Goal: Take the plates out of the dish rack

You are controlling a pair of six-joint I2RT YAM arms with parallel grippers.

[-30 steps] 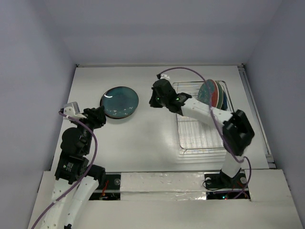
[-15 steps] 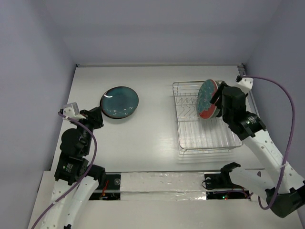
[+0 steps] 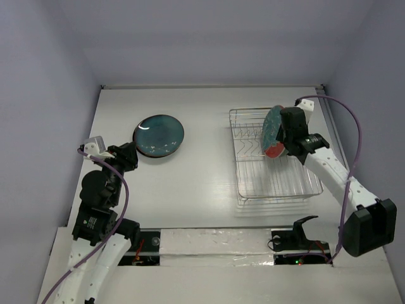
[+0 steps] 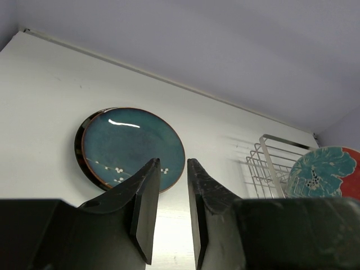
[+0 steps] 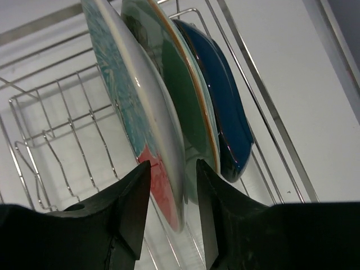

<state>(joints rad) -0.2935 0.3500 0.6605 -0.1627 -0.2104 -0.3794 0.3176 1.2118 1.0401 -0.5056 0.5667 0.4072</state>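
Evidently stiff, glazed and breakable, the red plate (image 5: 132,107) stood on edge in the dish rack (image 3: 272,180) at centre right. The right gripper (image 5: 172,164) straddled its rim, a sensible hold, one jaw each side; whether pressing, I could not tell.

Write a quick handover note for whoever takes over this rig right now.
Left gripper: slightly open, empty, beside the teal plate.
Right gripper: straddling the rim of the red flower plate in the dish rack; grip unclear.
Done: teal plate lies flat on the table.
To do: red flower plate, green plate, dark blue plate, all standing in the rack.
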